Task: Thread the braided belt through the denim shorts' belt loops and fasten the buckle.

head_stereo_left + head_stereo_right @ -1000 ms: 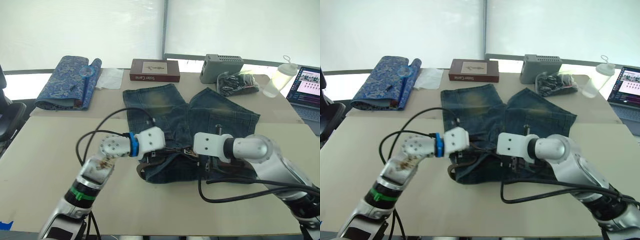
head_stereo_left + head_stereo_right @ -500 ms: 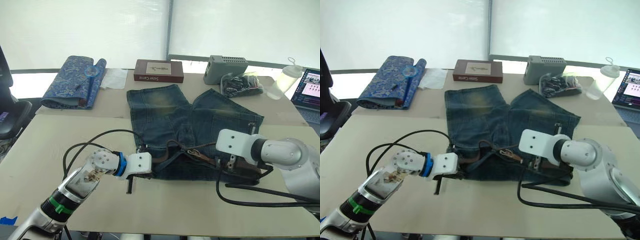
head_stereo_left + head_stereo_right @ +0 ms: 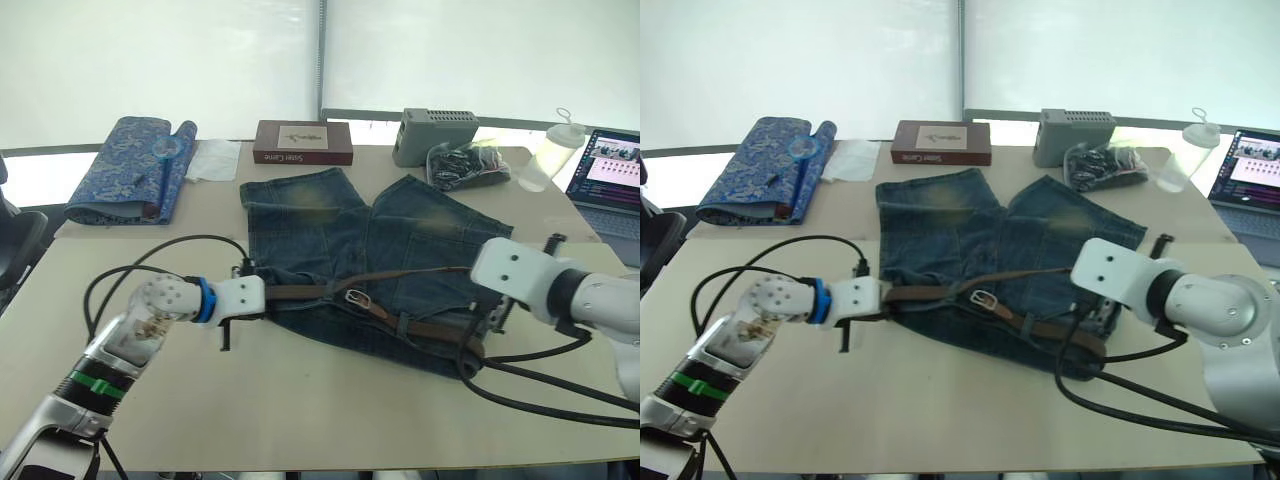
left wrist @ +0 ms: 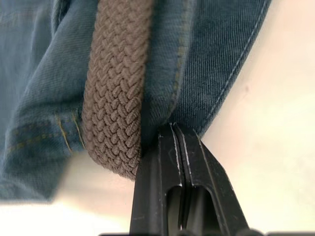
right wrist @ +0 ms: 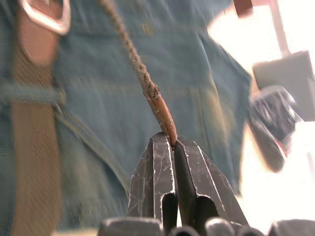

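Observation:
The denim shorts (image 3: 400, 235) lie flat mid-table, waistband toward me. The braided belt (image 3: 310, 292) runs along the waistband, with its silver buckle (image 3: 357, 297) near the middle. A thin stretch of belt rises from there to the right. My right gripper (image 5: 173, 140) is shut on the belt's brown tip (image 5: 160, 110). A belt loop (image 5: 29, 92) crosses over the belt. My left gripper (image 4: 172, 129) is shut at the waistband's left corner, and looks pinched on the denim edge beside the belt's end (image 4: 115, 98).
At the back stand a blue patterned fabric roll (image 3: 130, 165), a brown box (image 3: 302, 141), a grey box (image 3: 433, 136), a black bag (image 3: 465, 163) and a bottle (image 3: 553, 150). A laptop (image 3: 610, 170) sits far right. Black cables (image 3: 540, 385) trail on the table's near right.
My left gripper slid from over the waistband to its left corner and shut there. My right gripper pulled the belt tip rightward, drawing the belt out along the waistband.

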